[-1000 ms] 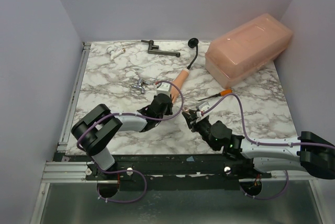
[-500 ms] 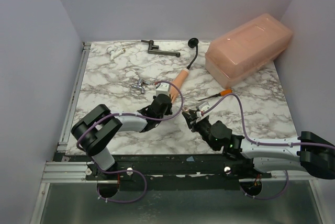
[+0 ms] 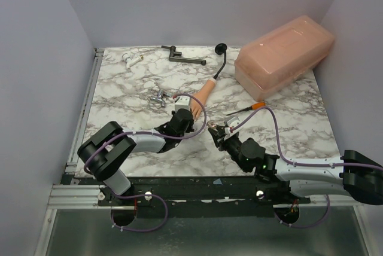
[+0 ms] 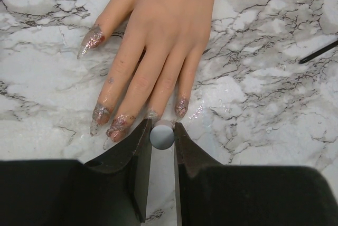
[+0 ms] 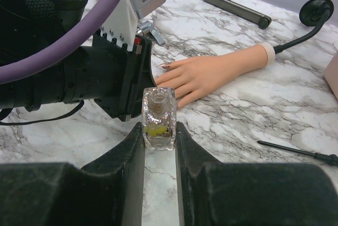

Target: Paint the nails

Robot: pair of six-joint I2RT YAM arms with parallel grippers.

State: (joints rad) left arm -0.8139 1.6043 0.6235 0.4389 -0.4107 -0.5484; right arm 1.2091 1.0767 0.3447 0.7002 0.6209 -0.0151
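Pulling back in the top view, my left end effector (image 3: 187, 112) has uncovered more of the mannequin hand (image 3: 203, 91) on the worktop (image 3: 119, 88). Left wrist: nearly shut, pinching a grey brush handle (image 4: 161, 135) just short of the glittery red nails (image 4: 100, 114); stroke likely done. Right wrist: right end effector (image 5: 158, 133) clamps the open polish bottle (image 5: 158, 111); re-dip probable.

table (image 4: 253, 94): glossy marble | hand (image 4: 169, 20): matt plastic | nails (image 4: 100, 114): glittery | bottle (image 5: 158, 111): clear | cap (image 4: 162, 136): smooth
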